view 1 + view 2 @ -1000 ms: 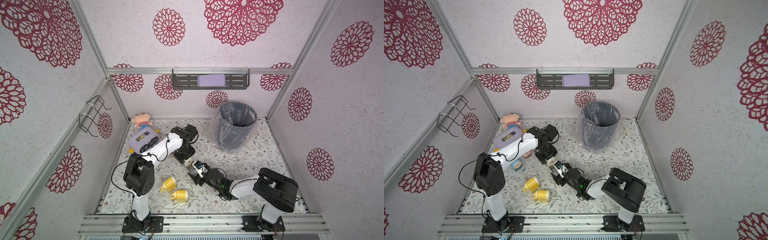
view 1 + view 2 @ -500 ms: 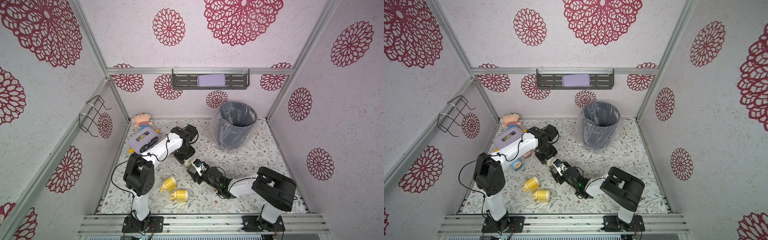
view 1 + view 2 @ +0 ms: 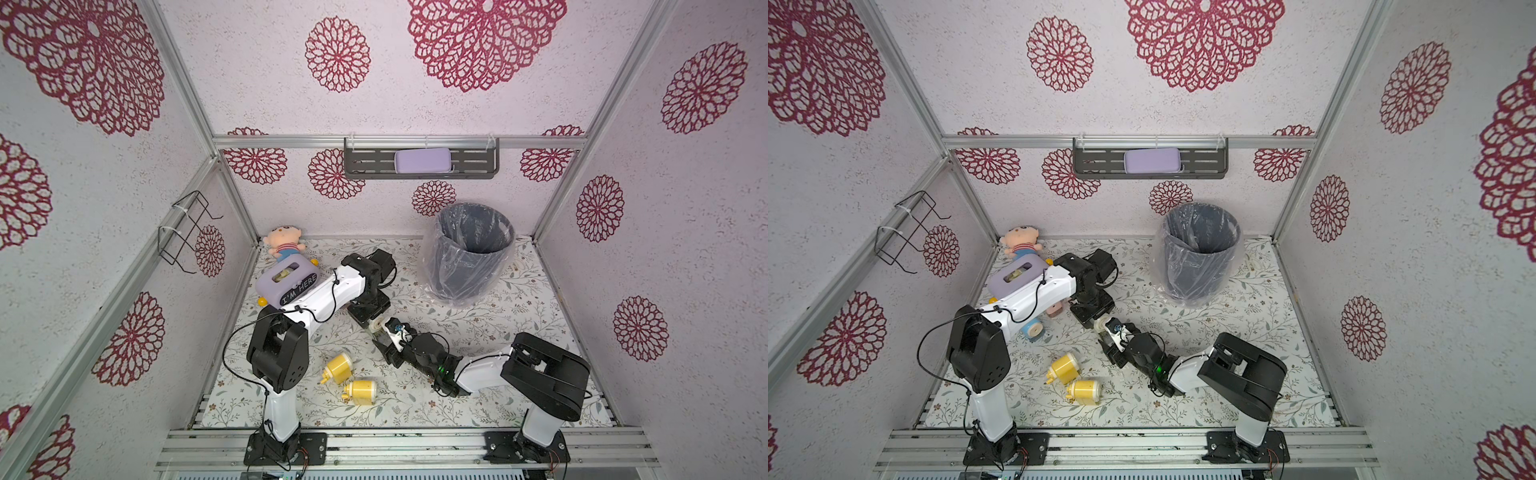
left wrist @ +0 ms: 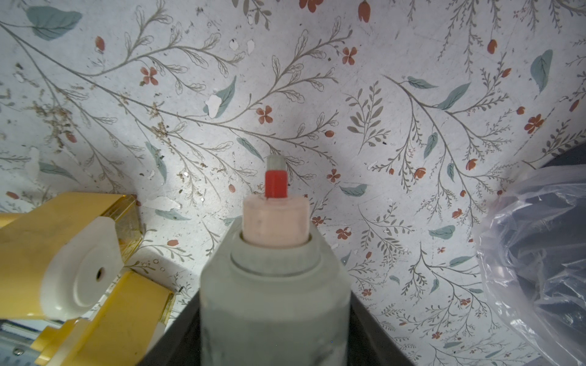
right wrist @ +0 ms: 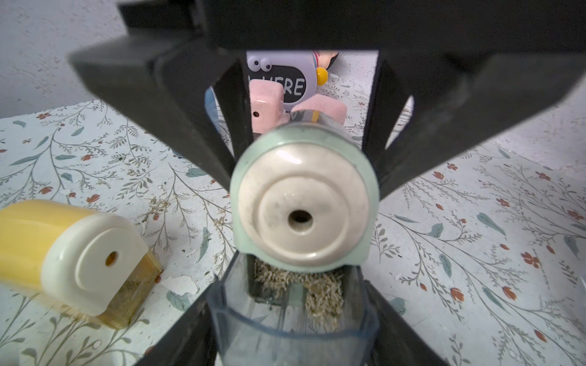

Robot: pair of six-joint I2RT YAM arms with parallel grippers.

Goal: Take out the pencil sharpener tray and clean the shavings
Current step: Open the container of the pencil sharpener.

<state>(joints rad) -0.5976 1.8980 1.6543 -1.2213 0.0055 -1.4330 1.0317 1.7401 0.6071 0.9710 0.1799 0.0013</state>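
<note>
Right wrist: half-closed right gripper (image 5: 289, 286) surrounds tray (image 5: 285, 337); left gripper (image 5: 304, 177) clamps sharpener (image 5: 333, 196).

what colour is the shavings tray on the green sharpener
The shavings tray of the sharpener is clear, blue-grey tinted plastic, best seen in the right wrist view.

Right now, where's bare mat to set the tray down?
Widest bare mat: between the bin and the right arm. A narrower strip runs in front, between the yellow sharpeners and that arm. Crowded: tissue box and doll, back left.
</note>
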